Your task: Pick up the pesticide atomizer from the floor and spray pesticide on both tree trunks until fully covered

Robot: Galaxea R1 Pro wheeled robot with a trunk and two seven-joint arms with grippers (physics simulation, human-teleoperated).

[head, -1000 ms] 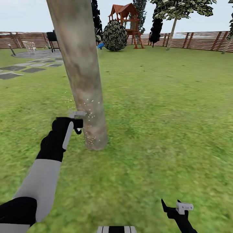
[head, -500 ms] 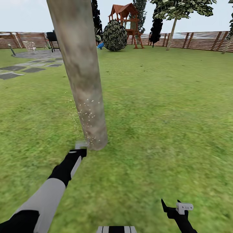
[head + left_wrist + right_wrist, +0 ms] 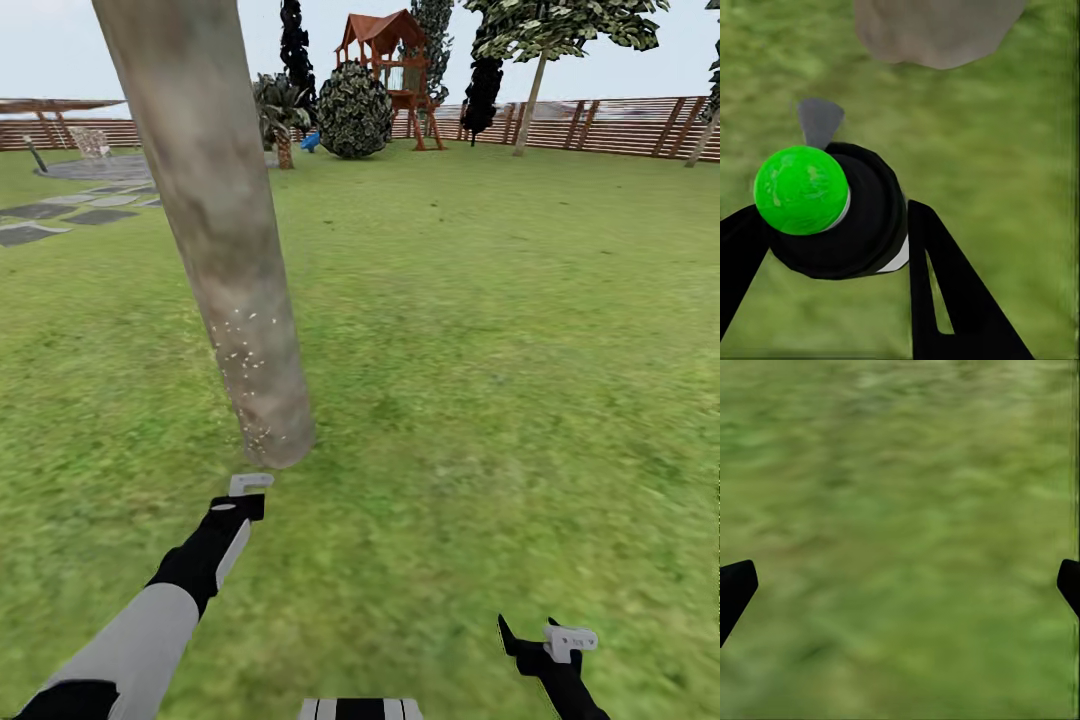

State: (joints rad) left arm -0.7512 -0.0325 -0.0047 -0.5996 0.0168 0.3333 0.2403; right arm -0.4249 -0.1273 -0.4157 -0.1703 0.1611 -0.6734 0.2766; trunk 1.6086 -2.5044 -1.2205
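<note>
**Left arm lowered, view shifted; trunk only partly speckled**

Over the last second the left tool (image 3: 245, 497) has dropped from beside the lower trunk (image 3: 215, 240) to just short of its base, low over the lawn (image 3: 500, 350). The whole head view has also shifted, so the camera moved, not the tree.

The atomizer (image 3: 832, 206) sits clamped between the left tool's fingers, its green cap toward the wrist camera and the trunk base ahead of it. The right tool (image 3: 540, 640) hangs spread wide with nothing in it, over grass near the robot.

Pale spray specks show on the trunk's lower part alone. Judgement: coverage is incomplete, the upper trunk needs spraying, and the second tree has not been started.
</note>
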